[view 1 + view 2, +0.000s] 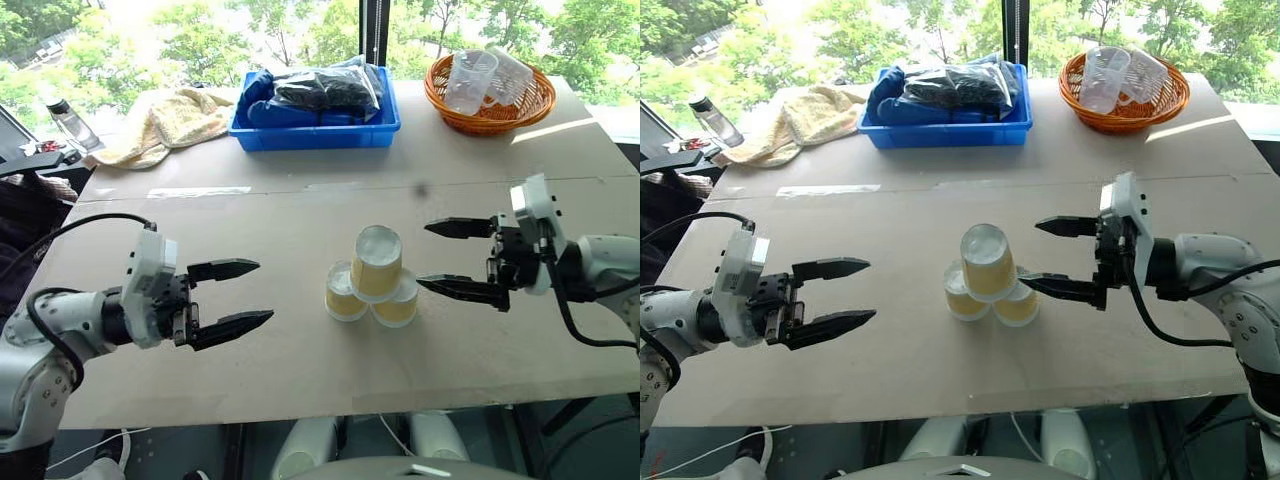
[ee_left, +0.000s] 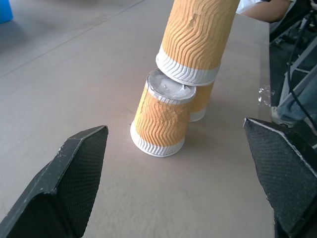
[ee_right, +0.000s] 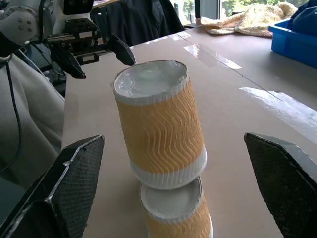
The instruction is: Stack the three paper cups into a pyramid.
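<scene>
Nearest the head camera, the left gripper (image 1: 248,294) hovers over the front part of the flat grey-brown table (image 1: 300,215), its two black fingers spread apart with nothing between them, pointing toward the middle. Just beyond its tips stand the three paper cups (image 1: 372,282), small tapered cups with ribbed yellow-tan sides and white rims, all upside down. Two of them sit side by side and touching on the tabletop, and the third rests on their white bases, tilted a little, forming the pyramid (image 1: 988,276). On the far side of the cups the right gripper (image 1: 436,256) faces them, its jaws wide apart and empty, the lower finger close beside the right-hand base cup; whether it touches the cup cannot be told. Along the back edge of the table sit a blue rectangular plastic bin (image 1: 316,130) filled with dark bagged items, an orange woven basket (image 1: 490,112) holding clear plastic cups, and a crumpled pale-yellow towel (image 1: 170,122).
</scene>
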Available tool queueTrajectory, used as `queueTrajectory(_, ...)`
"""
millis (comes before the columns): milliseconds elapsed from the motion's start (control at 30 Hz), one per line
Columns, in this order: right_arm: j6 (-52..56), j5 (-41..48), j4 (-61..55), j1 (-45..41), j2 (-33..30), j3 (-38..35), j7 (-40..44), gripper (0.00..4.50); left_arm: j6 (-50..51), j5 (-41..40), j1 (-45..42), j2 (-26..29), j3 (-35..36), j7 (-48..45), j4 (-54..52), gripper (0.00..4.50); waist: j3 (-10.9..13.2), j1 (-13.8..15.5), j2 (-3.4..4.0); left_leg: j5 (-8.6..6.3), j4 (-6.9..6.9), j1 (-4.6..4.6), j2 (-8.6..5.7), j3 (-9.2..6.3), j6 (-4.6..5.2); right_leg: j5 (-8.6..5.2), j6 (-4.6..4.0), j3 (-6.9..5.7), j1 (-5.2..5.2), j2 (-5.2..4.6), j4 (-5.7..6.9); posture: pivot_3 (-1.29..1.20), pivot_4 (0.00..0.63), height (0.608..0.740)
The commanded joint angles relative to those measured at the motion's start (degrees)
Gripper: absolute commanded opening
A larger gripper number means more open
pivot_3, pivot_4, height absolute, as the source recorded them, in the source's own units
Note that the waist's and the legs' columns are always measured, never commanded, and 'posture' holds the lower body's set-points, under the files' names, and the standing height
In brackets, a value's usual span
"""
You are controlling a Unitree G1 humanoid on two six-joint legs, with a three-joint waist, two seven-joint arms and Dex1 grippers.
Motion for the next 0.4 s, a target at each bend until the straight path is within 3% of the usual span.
queueTrajectory(33, -8.02, -5.33, 4.5, 5.82, -0.58, -3.02, 3.94, 4.47, -4.04, 7.01, -0.63, -2.78, -1.67, 7.12, 3.23, 4.5, -0.03, 0.19, -0.04, 0.0, 0.0, 0.04, 0.0, 0.0, 0.0, 0.0, 0.0, -0.01, 0.05, -0.01, -0.01, 0.0, 0.15, 0.74)
queueTrajectory(200, -31.19, -17.96, 25.25, 12.82, 6.22, -2.17, 8.73, 4.47, -12.08, 15.65, -1.82, -9.33, -8.2, 11.85, 10.67, 4.5, -0.04, 0.33, -0.09, -0.02, 0.09, 0.19, -0.01, 0.03, 0.04, 0.03, 0.06, -0.01, 0.28, 0.0, -0.04, 0.0, 0.15, 0.74)
queueTrajectory(400, -47.25, -23.39, 42.57, 8.23, 12.1, -1.93, 12.11, 4.47, -20.4, 21.58, -2.83, -8.99, -11.93, 8.93, 20.19, 4.5, -0.04, -0.46, -0.03, -0.02, 0.07, 0.28, 0.01, 0.08, 0.03, 0.06, 0.02, 0.08, 0.26, 0.05, 0.07, 0.0, 0.15, 0.74)
